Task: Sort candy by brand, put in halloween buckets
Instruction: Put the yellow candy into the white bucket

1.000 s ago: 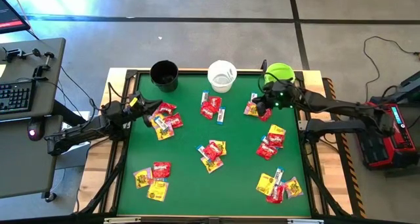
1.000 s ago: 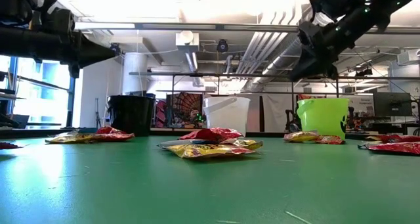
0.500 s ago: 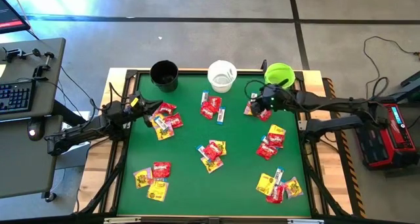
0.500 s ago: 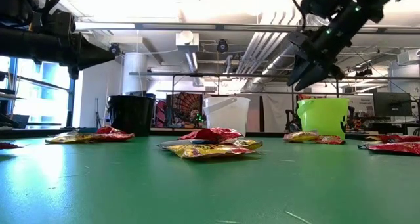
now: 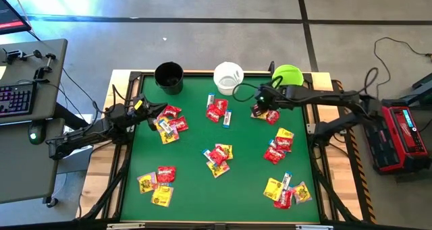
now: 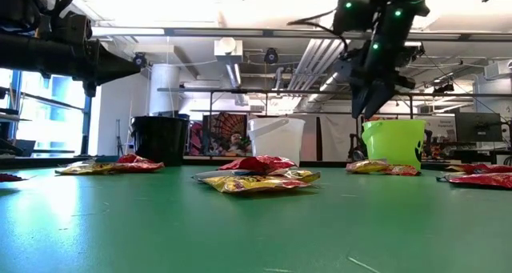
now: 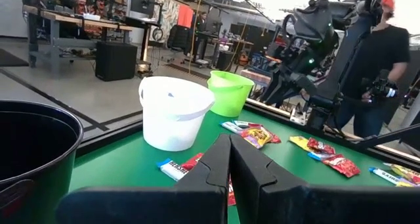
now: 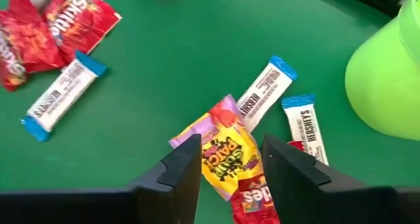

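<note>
the right gripper (image 5: 259,108) hangs with fingers parted and empty above a small heap of candy (image 5: 262,113) at the far right of the green desk (image 5: 196,183), just beside the lime green bucket (image 5: 288,75), with a yellow packet (image 8: 225,153) showing between its fingers. the left gripper (image 5: 154,115) waits closed at the far left, near the black bucket (image 5: 169,77). the white bucket (image 5: 229,77) stands between the other two along the far edge, and more candy lies in scattered clusters across the desk.
</note>
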Action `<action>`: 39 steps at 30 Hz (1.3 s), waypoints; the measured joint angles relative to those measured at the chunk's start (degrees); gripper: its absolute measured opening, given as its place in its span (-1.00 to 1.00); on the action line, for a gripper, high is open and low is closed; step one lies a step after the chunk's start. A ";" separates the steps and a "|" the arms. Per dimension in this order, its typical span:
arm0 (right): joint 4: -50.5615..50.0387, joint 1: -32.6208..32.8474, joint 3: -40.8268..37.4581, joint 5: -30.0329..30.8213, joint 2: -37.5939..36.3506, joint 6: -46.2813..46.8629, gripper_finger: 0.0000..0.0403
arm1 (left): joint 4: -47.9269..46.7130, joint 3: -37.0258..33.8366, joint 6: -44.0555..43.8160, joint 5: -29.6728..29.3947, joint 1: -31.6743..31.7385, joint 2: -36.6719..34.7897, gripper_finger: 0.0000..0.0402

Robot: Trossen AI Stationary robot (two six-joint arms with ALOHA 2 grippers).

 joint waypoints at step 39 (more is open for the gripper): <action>-5.81 -8.39 3.33 -17.60 8.44 -26.92 0.08 | 0.02 0.00 0.02 0.02 0.00 0.00 -1.00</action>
